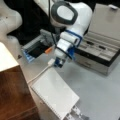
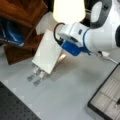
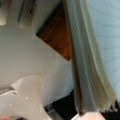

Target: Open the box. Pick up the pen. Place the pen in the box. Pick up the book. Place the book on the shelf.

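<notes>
White book (image 1: pixel 53 96); dark-brown shelf (image 1: pixel 15 100), cream top; grey box (image 1: pixel 100 53).

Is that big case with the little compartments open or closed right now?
Open. In a front view the box has its lid tilted up behind it, pale inner face showing, and the divided compartments lie exposed. The gripper is at the book.

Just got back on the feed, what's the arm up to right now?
The gripper is at one end of the white book, which looks lifted at an angle beside the brown shelf; the wrist view shows the book's page edges right up close. The box sits open on the table, and a dark pen-like thing lies in one compartment. The book is not on the shelf yet.
</notes>
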Controlling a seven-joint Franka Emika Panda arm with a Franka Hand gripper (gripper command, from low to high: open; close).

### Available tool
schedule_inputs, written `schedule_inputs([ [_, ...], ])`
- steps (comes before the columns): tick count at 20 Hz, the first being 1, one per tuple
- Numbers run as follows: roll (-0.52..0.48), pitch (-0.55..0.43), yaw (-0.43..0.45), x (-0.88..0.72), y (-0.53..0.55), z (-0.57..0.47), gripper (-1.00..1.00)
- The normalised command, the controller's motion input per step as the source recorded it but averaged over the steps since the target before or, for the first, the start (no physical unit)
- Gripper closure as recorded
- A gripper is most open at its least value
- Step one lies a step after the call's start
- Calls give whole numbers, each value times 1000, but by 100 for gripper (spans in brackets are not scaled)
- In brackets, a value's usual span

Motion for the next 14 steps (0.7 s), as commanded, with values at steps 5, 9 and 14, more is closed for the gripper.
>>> schedule_inputs([
  [5, -500, 26, 206, 77, 78, -140, -100],
  [9, -407, 41, 242, 122, -67, 2, -100],
  [14, -303, 53, 197, 98, -106, 23, -100],
])
